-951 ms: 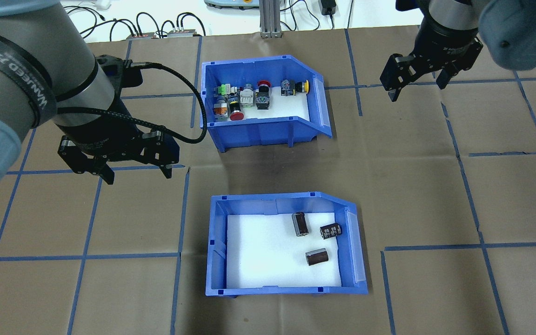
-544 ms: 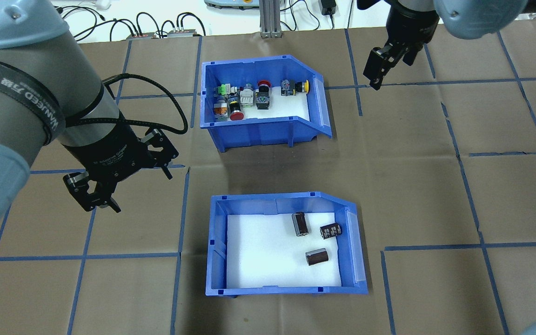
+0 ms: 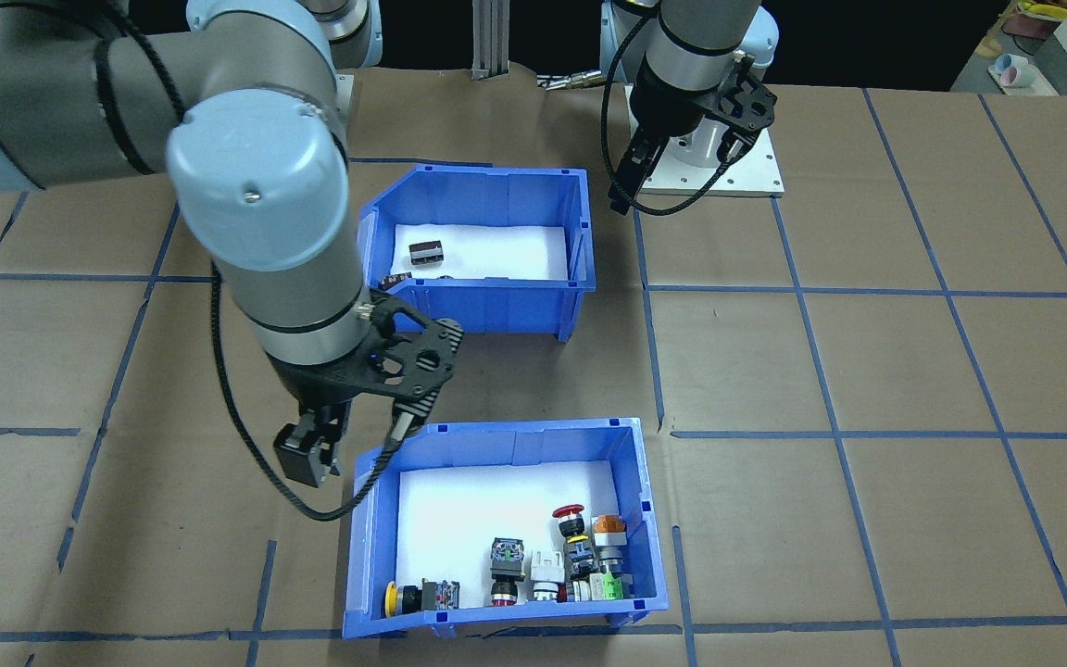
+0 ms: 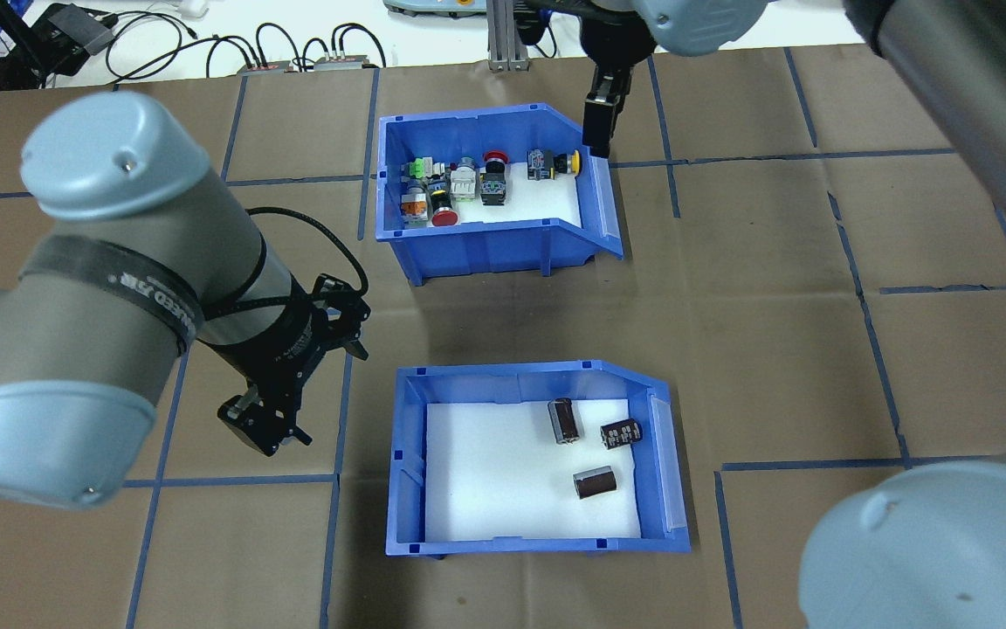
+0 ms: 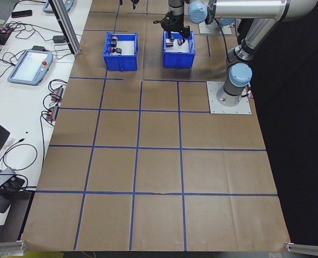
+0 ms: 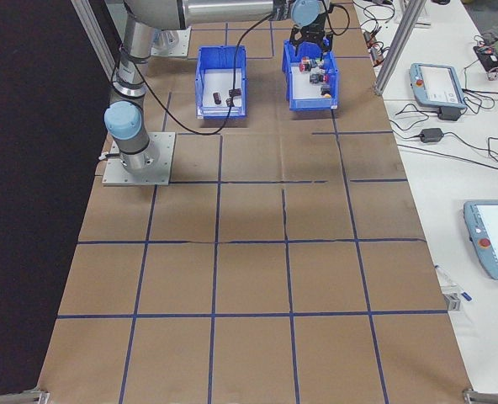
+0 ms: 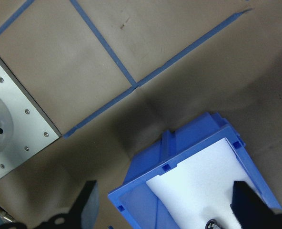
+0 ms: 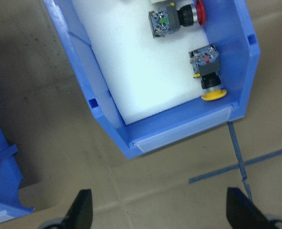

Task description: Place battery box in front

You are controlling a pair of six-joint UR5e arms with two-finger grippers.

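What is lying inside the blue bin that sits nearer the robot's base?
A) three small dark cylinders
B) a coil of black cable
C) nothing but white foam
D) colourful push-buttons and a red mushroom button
A: the battery box holds three small dark cylinders on its white foam floor; the push-buttons lie in the other bin.

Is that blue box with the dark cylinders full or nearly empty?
Nearly empty: the battery box holds only three dark cylinders on bare white foam.

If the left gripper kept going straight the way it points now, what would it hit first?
Probably the battery box: the left gripper, jaws open, looks down over its corner rim in the wrist view. Depth is unclear; one finger might pass outside the wall onto the table.
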